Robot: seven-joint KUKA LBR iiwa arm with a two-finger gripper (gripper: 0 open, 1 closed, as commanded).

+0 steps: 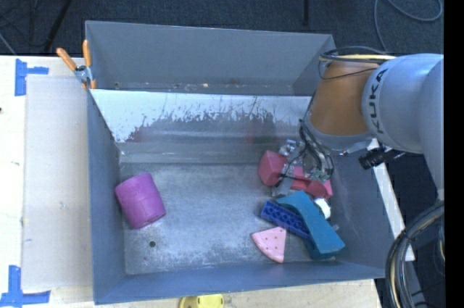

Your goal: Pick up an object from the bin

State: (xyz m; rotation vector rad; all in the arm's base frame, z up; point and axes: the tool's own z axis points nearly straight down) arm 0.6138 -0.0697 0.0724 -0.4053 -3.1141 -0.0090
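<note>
Hand point(303, 165) hangs low at the three o'clock side of the bin point(203, 67); open or closed, I cannot tell. Just beside it at nine o'clock lies a magenta block point(270, 167), at five o'clock a red piece point(320, 188). Near, toward six o'clock, lie a blue studded brick point(284, 217), a teal bar point(317, 223) and a pink wedge point(271, 243). A purple cylinder point(140, 199) lies well apart at nine o'clock.

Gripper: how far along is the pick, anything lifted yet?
Done: the gripper is down at the right of the bin, beside the magenta block. In hand: nothing visibly held. Left: grasp and lift; the blue brick, pink wedge and purple cylinder lie on the floor.
</note>
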